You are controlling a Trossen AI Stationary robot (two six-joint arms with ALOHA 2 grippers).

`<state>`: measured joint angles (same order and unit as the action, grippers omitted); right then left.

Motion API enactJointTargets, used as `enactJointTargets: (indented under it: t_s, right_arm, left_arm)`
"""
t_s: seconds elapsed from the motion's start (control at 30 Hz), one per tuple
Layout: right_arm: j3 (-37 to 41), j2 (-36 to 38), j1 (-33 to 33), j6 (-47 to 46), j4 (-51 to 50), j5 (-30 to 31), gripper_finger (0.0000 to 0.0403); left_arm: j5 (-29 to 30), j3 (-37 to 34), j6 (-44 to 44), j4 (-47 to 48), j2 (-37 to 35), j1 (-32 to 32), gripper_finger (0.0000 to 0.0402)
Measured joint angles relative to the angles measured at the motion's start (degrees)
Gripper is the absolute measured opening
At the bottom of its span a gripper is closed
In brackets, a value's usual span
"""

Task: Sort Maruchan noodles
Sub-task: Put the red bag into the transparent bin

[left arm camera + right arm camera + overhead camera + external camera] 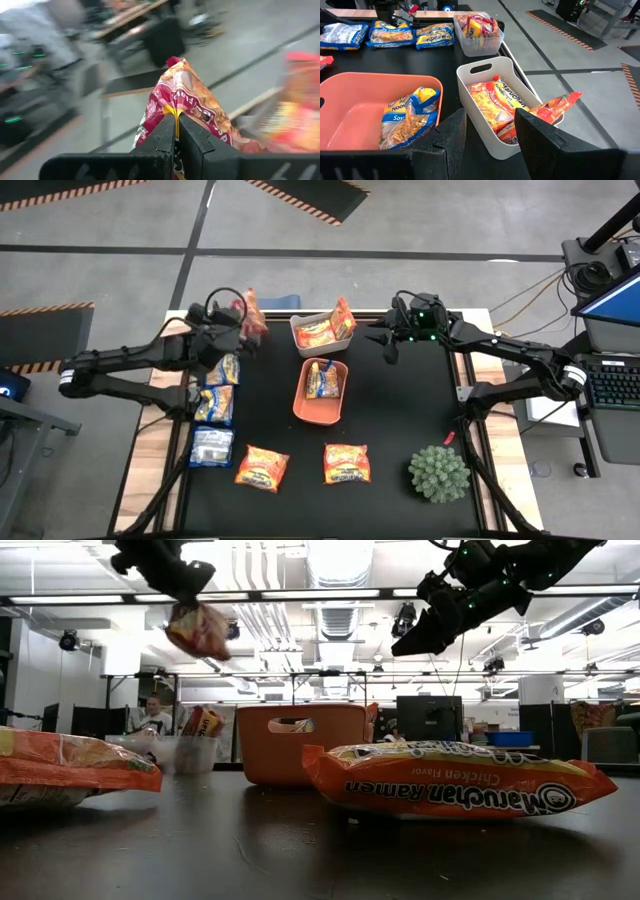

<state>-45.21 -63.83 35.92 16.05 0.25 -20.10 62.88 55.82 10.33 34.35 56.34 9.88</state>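
Note:
My left gripper [240, 323] [176, 142] is up over the table's far left corner, shut on a dark red noodle packet [199, 630] [254, 310]. A clear tub [479, 31] of red packets stands below it. My right gripper [389, 343] [490, 145] hangs open in the air near the white bin [487, 70], which holds orange packets [322, 332]. The orange tray [300, 405] holds one blue-and-yellow packet [323, 381]. Two blue-and-yellow packets [219, 387] and a silvery-blue one [210, 446] lie flat along the left side. Two orange packets [262, 468] [346, 463] lie at the near edge. My left gripper pinches the dark red packet between its two fingers at a crinkled edge [176, 111], coming from above. The packet is lifted clear and hangs below the fingers [172, 578], tilted, high above the table.
A spiky green plant ball [438, 473] sits at the near right corner. The black mat [400, 410] is bare between the tray and the right edge. A person [152, 715] sits in the room beyond the far edge.

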Motion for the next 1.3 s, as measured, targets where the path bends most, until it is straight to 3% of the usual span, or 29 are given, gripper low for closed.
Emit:
enactJointTargets:
  t_s: [0.07, 0.23, 0.43, 0.63, 0.87, 1.3]
  right_arm:
    - [0.0, 0.0, 0.0, 0.1, 0.0, 0.0, 0.0157]
    - [0.0, 0.0, 0.0, 0.5, 0.0, 0.0, 0.0157]
    - [0.0, 0.0, 0.0, 1.1, 0.4, 0.1, 0.0157]
    - [0.0, 0.0, 0.0, 1.2, 0.5, 0.1, 0.0157]
    - [0.0, 0.0, 0.0, 1.2, 0.5, 0.1, 0.0157]
    - [0.0, 0.0, 0.0, 0.9, -0.3, 0.2, 0.0157]
  left_arm:
    - [2.8, -0.6, 0.0, 0.8, 0.3, 2.5, 0.0000]
    - [3.3, -3.4, -0.2, 1.0, 1.9, 11.2, 0.0000]
    - [-0.1, -4.6, 0.3, 0.4, 6.7, 21.4, 0.0000]
    - [-0.7, -4.6, -3.4, -4.6, 14.0, 27.6, 0.0000]
    - [-2.1, -4.6, -6.5, -13.0, 22.6, 30.5, 0.0000]
    - [-1.9, -4.6, -6.3, -13.3, 30.4, 28.1, 0.0000]
